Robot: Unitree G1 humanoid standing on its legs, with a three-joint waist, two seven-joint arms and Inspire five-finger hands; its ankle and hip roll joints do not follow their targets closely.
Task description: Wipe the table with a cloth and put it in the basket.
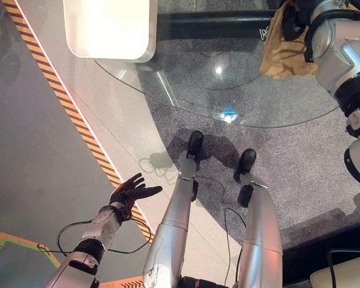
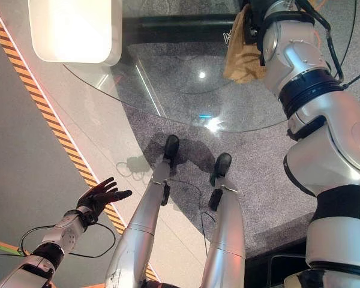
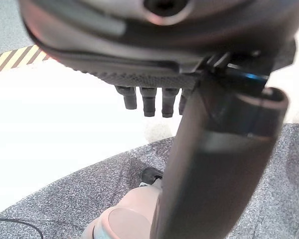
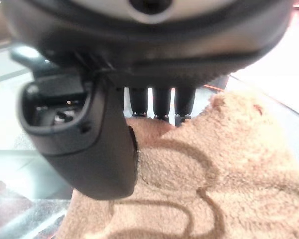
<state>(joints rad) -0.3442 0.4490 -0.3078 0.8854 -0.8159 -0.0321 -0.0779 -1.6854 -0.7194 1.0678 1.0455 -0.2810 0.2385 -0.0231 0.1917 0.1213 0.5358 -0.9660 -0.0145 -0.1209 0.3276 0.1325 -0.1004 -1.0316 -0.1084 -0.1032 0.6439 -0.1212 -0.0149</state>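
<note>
Hanging low over the floor, nearest the camera, the left hand (image 1: 131,191) is idle, its fingers spread loose and holding nothing. Further out, the round glass table (image 1: 186,90) stretches away, and on its far right part lies the cloth (image 1: 282,51), with the right hand (image 4: 159,104) upon it; the wrist view shows the fingertips going down into the pile with the thumb beside them, but whether they pinch the cloth or only press it I cannot tell. The cloth is tan, thick and fleecy, bunched into soft folds, not spread flat. A likely fault from here is that the hand slides over the cloth and leaves it behind, since the glass is smooth and a mere press gives little hold; the bunched folds may also roll under, so that only a narrow strip wipes. A white basket (image 1: 111,27) stands on the table's left part.
</note>
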